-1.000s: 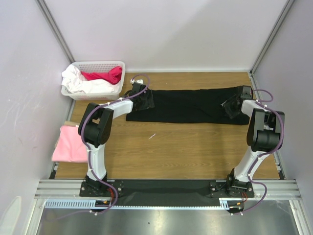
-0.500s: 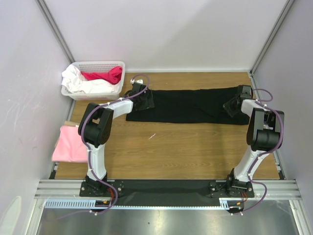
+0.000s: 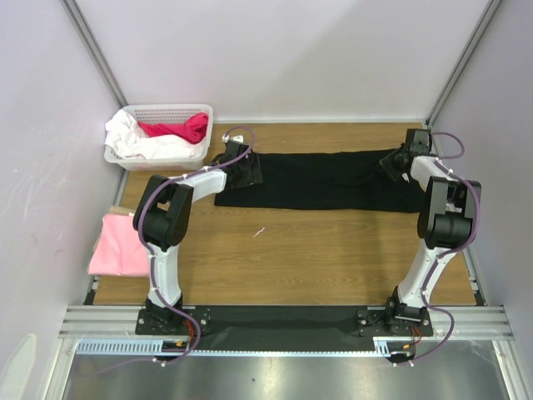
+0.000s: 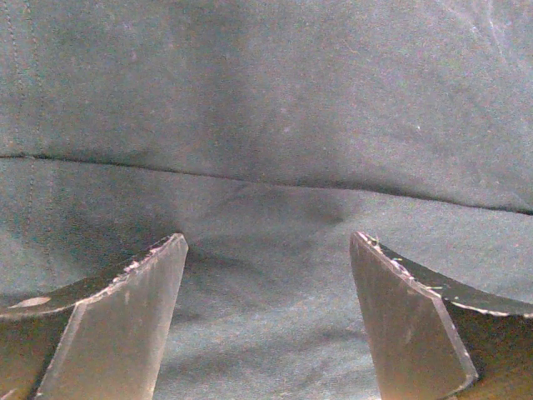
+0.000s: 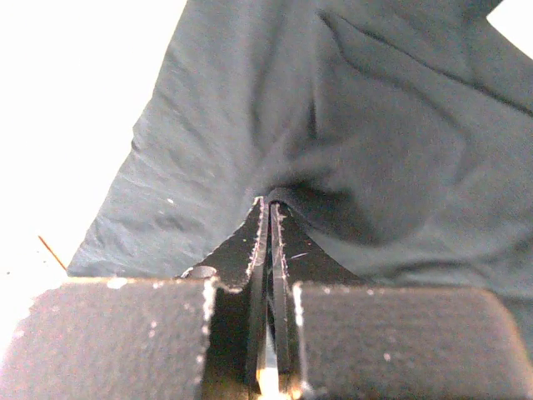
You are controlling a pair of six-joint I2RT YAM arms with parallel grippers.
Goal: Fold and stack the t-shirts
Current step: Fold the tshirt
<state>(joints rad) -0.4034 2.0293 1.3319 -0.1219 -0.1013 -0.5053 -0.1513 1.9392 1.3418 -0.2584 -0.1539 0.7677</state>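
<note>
The black t-shirt (image 3: 321, 179) lies as a long folded band across the far half of the table (image 3: 316, 250). The left fingers (image 4: 117, 325) stand spread over its left end. The right fingers (image 5: 258, 237) pinch cloth in its right part. The pink t-shirt (image 3: 118, 244) lies at the table's left edge.

One black t-shirt (image 3: 316, 179), one pink t-shirt (image 3: 117, 246), one white basket (image 3: 166, 109), two robot arms (image 3: 166, 221)

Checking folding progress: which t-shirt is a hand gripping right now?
The black t-shirt, spread long across the back; the right hand is pinched shut on its cloth. The pink t-shirt lies apart at the left edge.
</note>
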